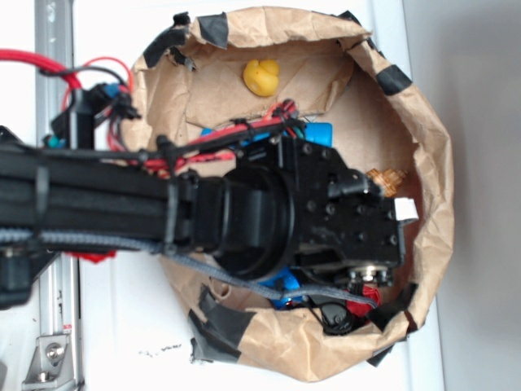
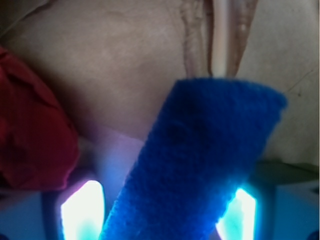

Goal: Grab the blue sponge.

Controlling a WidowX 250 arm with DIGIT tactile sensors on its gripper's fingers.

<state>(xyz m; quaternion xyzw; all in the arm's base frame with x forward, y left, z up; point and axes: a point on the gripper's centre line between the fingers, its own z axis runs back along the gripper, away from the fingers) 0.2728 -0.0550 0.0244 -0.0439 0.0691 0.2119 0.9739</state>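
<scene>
In the wrist view the blue sponge [image 2: 200, 160], a bright-blue foam block, lies slanted between my gripper's [image 2: 157, 210] two glowing fingertips [image 2: 82, 210]. It fills the gap between them. The right fingertip presses its edge and the left one meets it near the bottom of the frame. In the exterior view my arm and wrist [image 1: 326, 212] cover the middle of the paper basin, and the fingers and the sponge are hidden beneath them. Blue pieces show at the wrist's upper edge [image 1: 321, 132] and lower edge [image 1: 286, 287]; I cannot tell what they are.
A crumpled brown paper basin [image 1: 431, 163] with black tape on its rim holds everything. Inside are a yellow toy [image 1: 261, 77] at the far side, a golden object [image 1: 387, 179] by the wrist, and a red object [image 2: 30, 140] left of the fingers.
</scene>
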